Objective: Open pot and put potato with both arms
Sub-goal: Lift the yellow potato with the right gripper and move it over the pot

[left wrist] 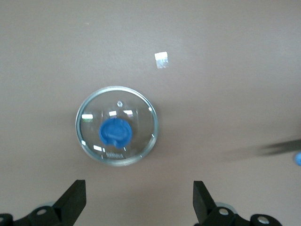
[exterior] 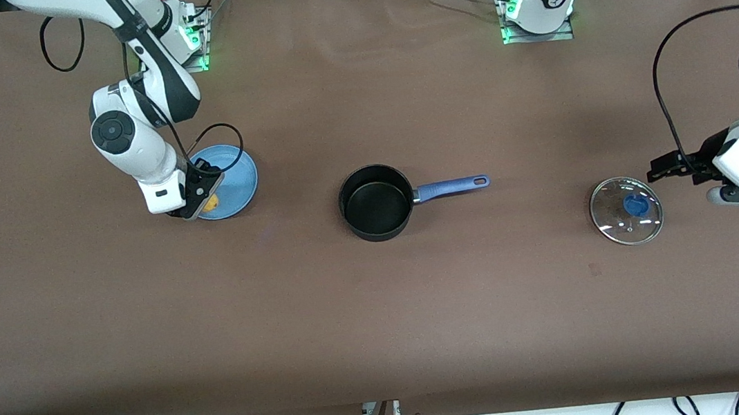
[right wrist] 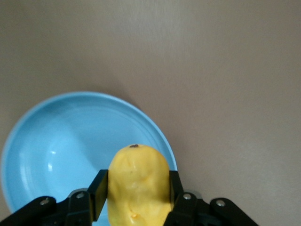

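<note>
The black pot (exterior: 376,202) stands open mid-table, its blue handle (exterior: 451,187) pointing toward the left arm's end. Its glass lid (exterior: 626,210) with a blue knob lies flat on the table near that end; it also shows in the left wrist view (left wrist: 116,132). My left gripper (exterior: 674,167) is open and empty beside the lid. My right gripper (exterior: 203,200) is shut on the yellow potato (right wrist: 138,183) over the light-blue plate (exterior: 238,181); the potato shows in the front view (exterior: 209,202) between the fingers.
The plate also shows in the right wrist view (right wrist: 61,136), with nothing else on it. Cables run along the table edge nearest the front camera and by the arm bases. Brown tabletop lies bare between plate, pot and lid.
</note>
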